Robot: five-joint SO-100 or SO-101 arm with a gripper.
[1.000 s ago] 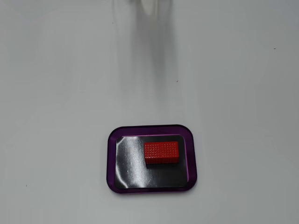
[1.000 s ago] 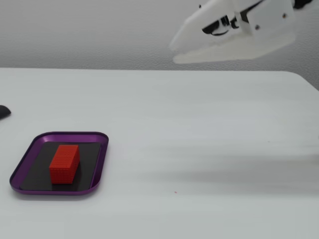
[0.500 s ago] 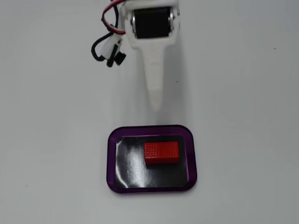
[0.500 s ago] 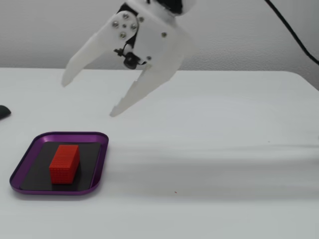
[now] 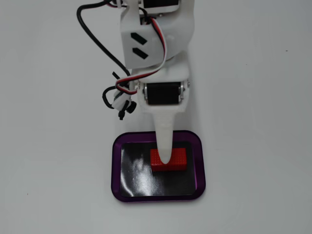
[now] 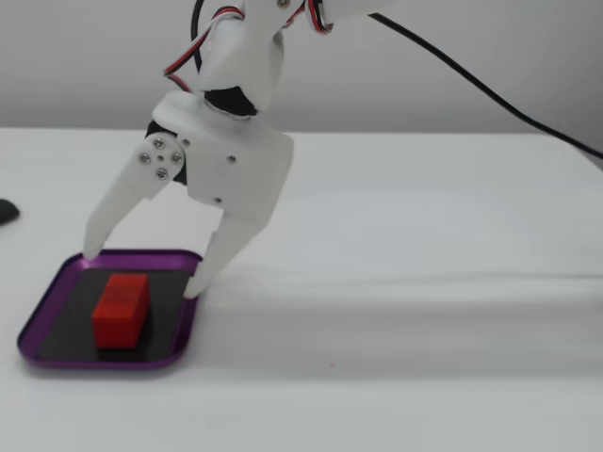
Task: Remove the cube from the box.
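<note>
The red cube (image 5: pixel 179 159) lies on the black bottom of the purple-rimmed box (image 5: pixel 117 165), a little right of its middle in a fixed view. It also shows in the other fixed view (image 6: pixel 122 306), inside the box (image 6: pixel 104 363). My white gripper (image 6: pixel 143 273) is open wide and points down over the box. One fingertip (image 6: pixel 92 252) hangs by the far left rim and the other (image 6: pixel 193 292) by the right rim, with the cube between and below them, untouched. From above, the gripper (image 5: pixel 165 158) covers the cube's middle.
The box sits on a plain white table. The arm's black and red cables (image 5: pixel 117 92) hang to the left of the wrist. A small dark object (image 6: pixel 5 212) lies at the left edge of the table.
</note>
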